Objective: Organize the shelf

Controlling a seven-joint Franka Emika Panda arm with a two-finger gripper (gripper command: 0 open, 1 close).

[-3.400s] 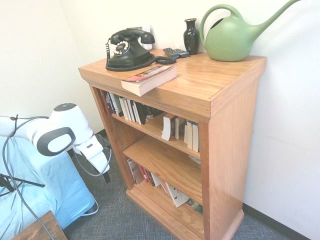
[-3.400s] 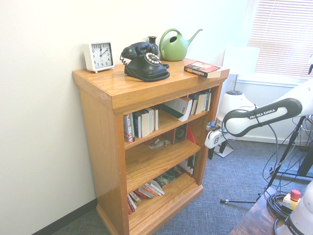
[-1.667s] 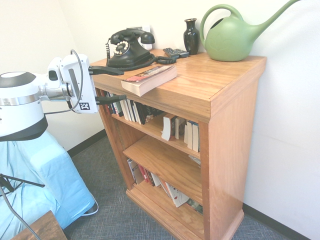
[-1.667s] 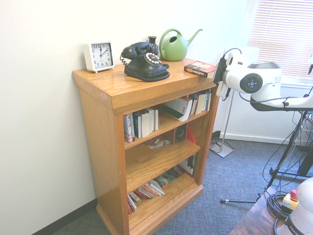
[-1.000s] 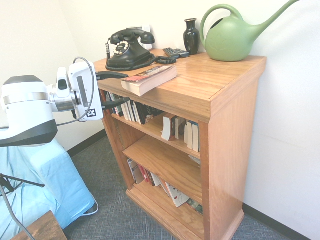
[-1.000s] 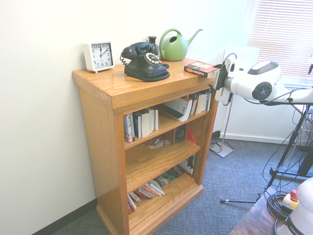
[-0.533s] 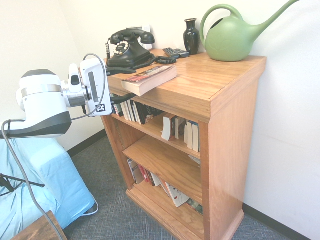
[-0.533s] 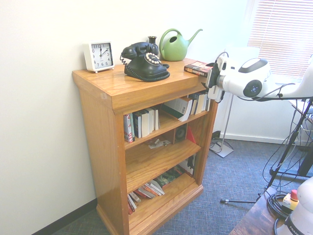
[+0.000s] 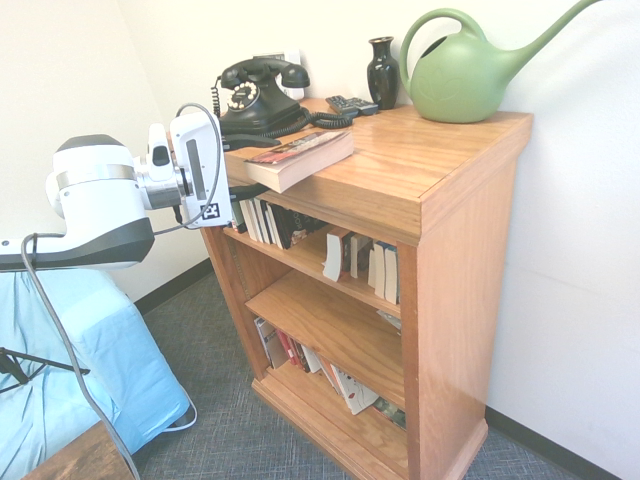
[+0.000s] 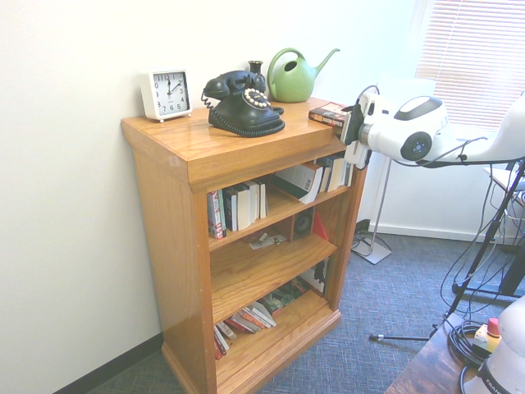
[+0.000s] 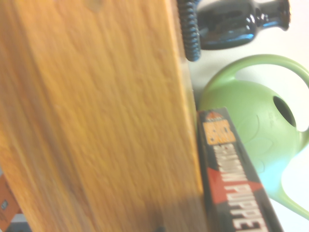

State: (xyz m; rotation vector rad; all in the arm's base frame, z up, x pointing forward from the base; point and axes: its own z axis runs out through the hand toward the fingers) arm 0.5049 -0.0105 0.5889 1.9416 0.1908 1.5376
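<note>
Shelf: the honey-orange wooden shelf (image 9: 400, 190) is standing against the white wall, filling the middle of both exterior views; its thick top (image 10: 205, 144) is overhanging three open tiers.
Book on top: a paperback book (image 9: 298, 158) with a red and black cover is lying flat at the front edge of the top, at about 9 o'clock from the top's centre in the first exterior view; in the wrist view its spine (image 11: 231, 179) is showing orange and white lettering beside the wood edge.
Gripper: the gripper (image 9: 240, 168) is pointing nearly level at the shelf's front corner, at 9 o'clock from the book, with one dark finger (image 9: 250, 142) lying above the book's end and the other below it.
Jaws: they are standing apart, straddling the book's overhanging end; whether they are pressing on anything I cannot tell.
Telephone: a black rotary telephone (image 9: 258, 98) is sitting behind the book, at 11 o'clock from it.
Vase: a small dark vase (image 9: 382, 71) is standing at the back by the wall.
Watering can: a green watering can (image 9: 465, 70) is sitting at 1 o'clock from the book.
Clock: a white square clock (image 10: 165, 94) is standing at the far end of the top in the second exterior view.
Tiers: the upper tier is holding rows of upright books (image 10: 238, 207); the lowest tier is holding leaning books (image 9: 345, 385).
</note>
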